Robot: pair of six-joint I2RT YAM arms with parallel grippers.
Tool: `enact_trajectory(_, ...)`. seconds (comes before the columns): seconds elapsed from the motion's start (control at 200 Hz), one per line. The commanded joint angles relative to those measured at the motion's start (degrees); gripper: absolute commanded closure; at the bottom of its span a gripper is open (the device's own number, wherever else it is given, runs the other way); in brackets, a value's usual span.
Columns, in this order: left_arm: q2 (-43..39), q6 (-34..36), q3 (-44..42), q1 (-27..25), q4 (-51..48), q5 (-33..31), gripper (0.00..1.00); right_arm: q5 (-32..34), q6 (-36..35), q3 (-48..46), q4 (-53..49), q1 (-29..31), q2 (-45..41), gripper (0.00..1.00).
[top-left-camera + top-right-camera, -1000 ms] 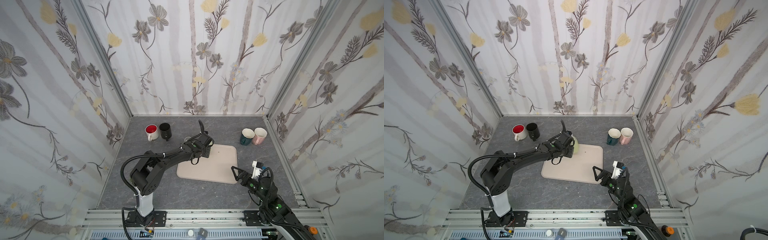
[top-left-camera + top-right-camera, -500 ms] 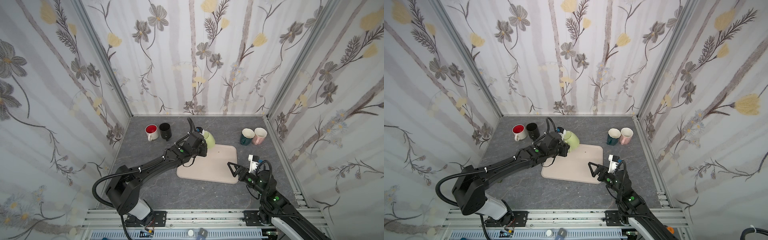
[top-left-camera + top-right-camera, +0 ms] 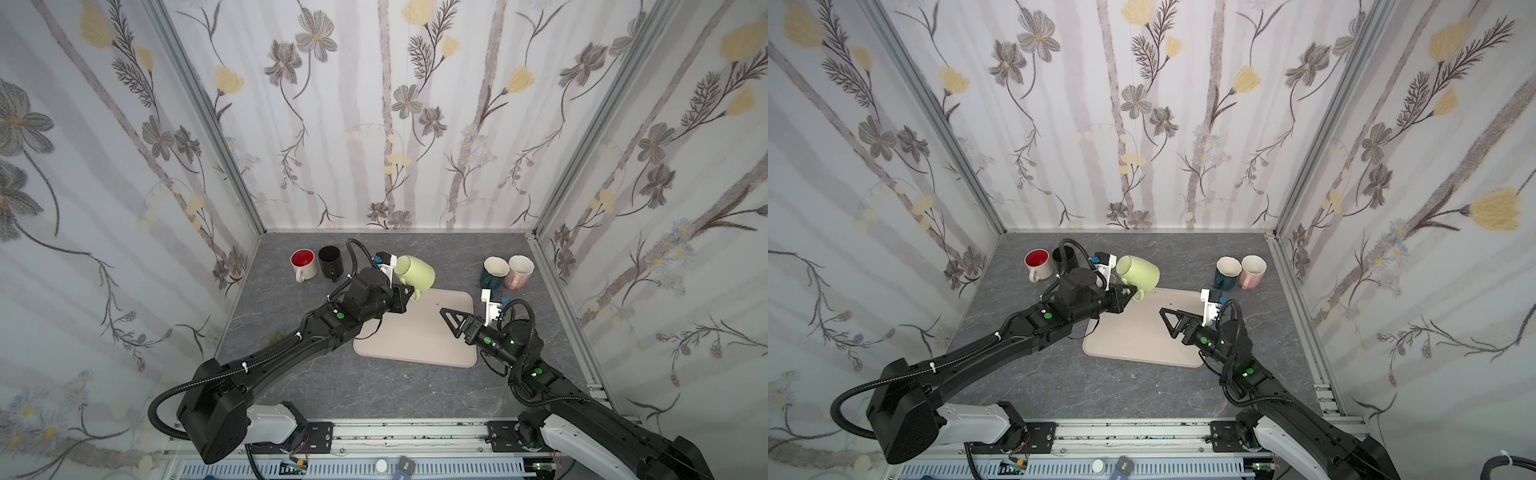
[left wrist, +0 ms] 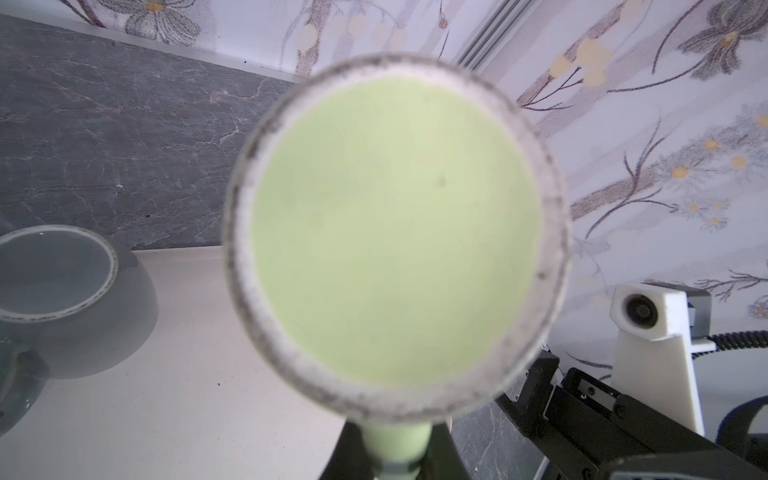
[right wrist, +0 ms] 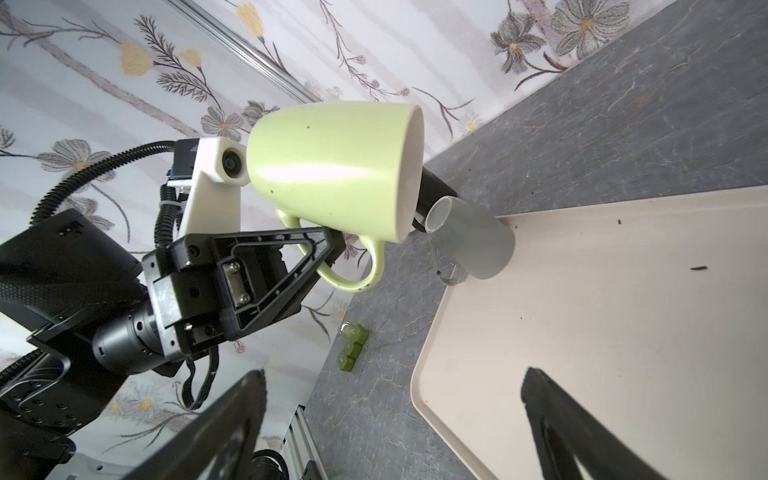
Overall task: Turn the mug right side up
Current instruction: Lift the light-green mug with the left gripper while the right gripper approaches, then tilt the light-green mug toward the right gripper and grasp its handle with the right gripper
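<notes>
Right arm low over the near-right part of the beige tray (image 3: 415,332), forearm stretched forward; right gripper (image 5: 393,374) jaws wide apart, pointing toward the mug. Left arm stretched long across the table to the tray's far-left corner; left gripper (image 3: 409,294) clamped on the handle of the light green mug (image 3: 417,272). Mug held clear of the tray, on its side, handle down. Grey mug (image 5: 473,245) on the tray close by. Back row: red-lined mug (image 3: 302,262), black mug (image 3: 330,259), teal mug (image 3: 493,272), pink mug (image 3: 518,272).

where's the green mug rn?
In both top views the green mug hangs on its side in the left hand, gripped by its handle, above the tray's far-left corner, just right of the black mug.
</notes>
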Motion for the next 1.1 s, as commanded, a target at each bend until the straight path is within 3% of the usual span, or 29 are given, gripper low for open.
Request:
enact_trajectory(0.0,-0.9,-2.6,-0.3,0.2,11.0,3.4,1.0,-1.2,1.3,0.9,8.0,0.2,0.9,0.1)
enact_trajectory(0.475,0.9,-8.9,-1.2,0.2,21.1,8.7,1.0,-2.8,3.0,2.6,15.0,0.2,6.3,0.28)
enact_trajectory(0.964,2.5,-14.0,-1.9,-1.4,26.5,11.9,1.0,-3.9,4.6,4.2,22.1,0.1,11.1,0.39)
enact_trajectory(1.094,2.7,-14.9,-2.0,-1.9,27.6,12.4,1.0,-3.8,4.9,4.0,23.8,0.2,11.5,0.48)
